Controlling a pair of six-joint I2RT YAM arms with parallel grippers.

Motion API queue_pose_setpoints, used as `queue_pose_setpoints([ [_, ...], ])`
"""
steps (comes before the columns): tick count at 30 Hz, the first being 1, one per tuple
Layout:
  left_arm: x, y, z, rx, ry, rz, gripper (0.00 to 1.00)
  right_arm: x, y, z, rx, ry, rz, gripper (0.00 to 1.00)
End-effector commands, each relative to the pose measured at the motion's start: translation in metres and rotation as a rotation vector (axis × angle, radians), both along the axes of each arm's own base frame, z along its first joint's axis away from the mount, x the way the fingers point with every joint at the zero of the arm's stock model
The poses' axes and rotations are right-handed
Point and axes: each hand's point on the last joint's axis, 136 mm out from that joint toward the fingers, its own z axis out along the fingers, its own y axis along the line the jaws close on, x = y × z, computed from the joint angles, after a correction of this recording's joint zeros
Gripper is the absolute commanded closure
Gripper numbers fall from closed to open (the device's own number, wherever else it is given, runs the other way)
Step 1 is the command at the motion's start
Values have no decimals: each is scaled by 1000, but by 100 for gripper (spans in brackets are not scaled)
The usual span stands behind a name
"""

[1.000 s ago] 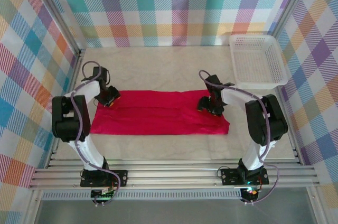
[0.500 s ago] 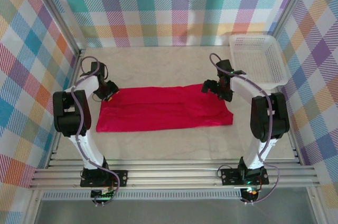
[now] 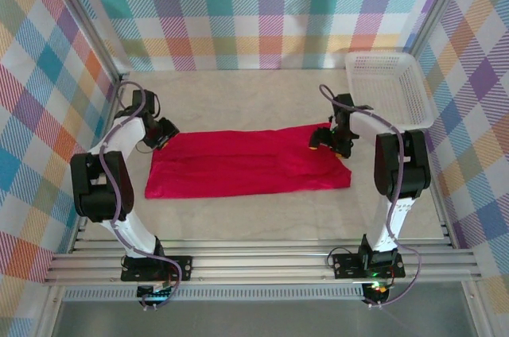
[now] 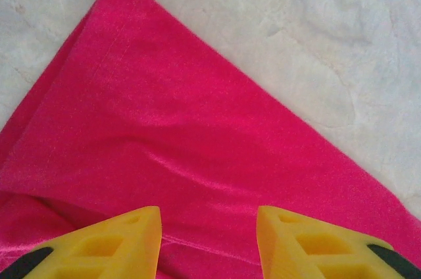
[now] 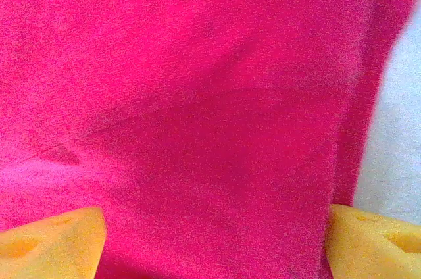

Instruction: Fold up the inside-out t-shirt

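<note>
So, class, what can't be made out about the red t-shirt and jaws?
Top view: plain bright red fabric t-shirt: collar, sleeves, seams lost in folds or too small.
Left wrist view: jaws mostly cut off by bottom edge.
Right wrist view: jaws barely in frame; contact with cloth unclear.

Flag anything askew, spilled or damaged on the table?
Nothing stands out. The t-shirt lies flat in a long folded band, no tears visible. The mesh basket sits upright at the far right corner. The left pincer and right pincer hang open over its ends.
</note>
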Motion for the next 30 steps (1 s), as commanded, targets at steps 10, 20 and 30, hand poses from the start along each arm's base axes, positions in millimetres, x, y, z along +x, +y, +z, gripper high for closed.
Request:
queue_pose_setpoints([
  [10, -3, -9, 13, -22, -17, -17, 57, -9, -16, 10, -159, -14, 14, 20],
  [20, -3, -9, 17, -9, -21, -24, 58, -3, -13, -6, -135, 7, 47, 20],
  [30, -6, -8, 27, 3, -34, -23, 59, -25, 16, -28, -63, 54, 81, 54],
])
